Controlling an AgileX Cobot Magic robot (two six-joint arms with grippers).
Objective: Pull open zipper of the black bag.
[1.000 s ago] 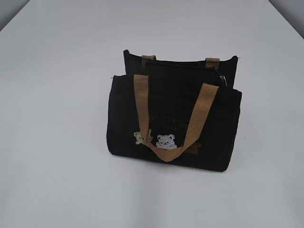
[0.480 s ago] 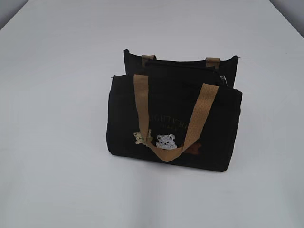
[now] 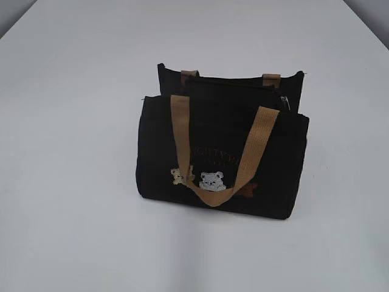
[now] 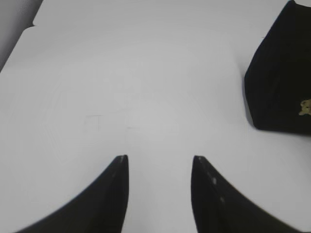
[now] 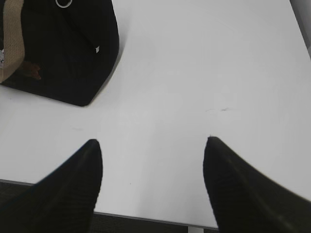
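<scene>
The black bag [image 3: 222,152] stands upright mid-table, one tan handle hanging down its front over the bear patches. Its zipper runs along the top, with the silver slider [image 3: 285,102] at the right end. Neither gripper shows in the exterior view. In the left wrist view my left gripper [image 4: 159,160] is open over bare table, with the bag [image 4: 282,73] off to its far right. My right gripper [image 5: 151,143] is open wide near the table's front edge, and the bag [image 5: 63,48] lies up and to its left, the round silver ring pull [image 5: 63,3] at the top edge.
The white table [image 3: 73,152] spreads around the bag on all sides. Its front edge [image 5: 146,215] runs just below my right gripper's fingers. The table's left edge and corner [image 4: 29,29] show at the top left of the left wrist view.
</scene>
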